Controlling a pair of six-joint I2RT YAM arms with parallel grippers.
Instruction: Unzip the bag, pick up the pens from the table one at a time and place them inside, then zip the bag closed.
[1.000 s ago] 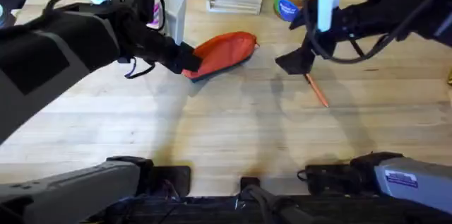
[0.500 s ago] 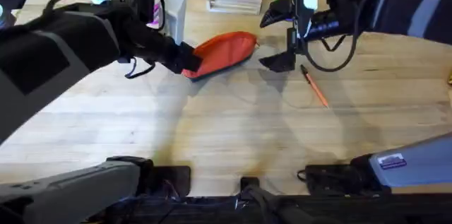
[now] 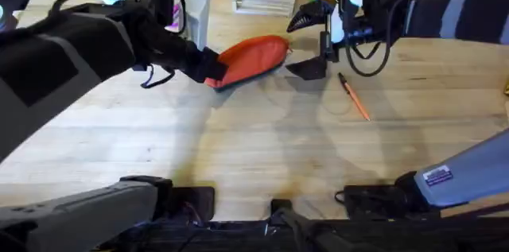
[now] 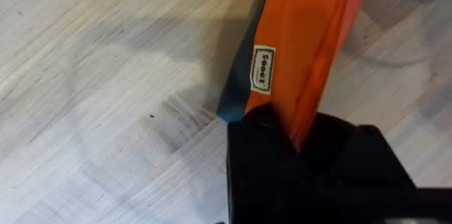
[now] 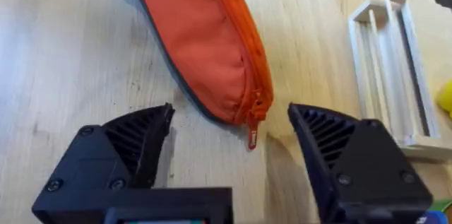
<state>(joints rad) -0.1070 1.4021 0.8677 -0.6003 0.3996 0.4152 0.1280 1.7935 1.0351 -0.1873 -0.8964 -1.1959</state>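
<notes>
An orange-red fabric bag (image 3: 253,58), oval with a dark blue underside, lies on the light plank-grained wooden table (image 3: 254,149). A small white sewn label (image 4: 263,69) carries lettering too small to read. The left gripper (image 4: 300,143) is clamped on the bag's end. The right gripper (image 5: 229,136) is spread wide around the zipper pull (image 5: 252,138), not touching. A thin orange pen (image 3: 355,98) lies nearby.
</notes>
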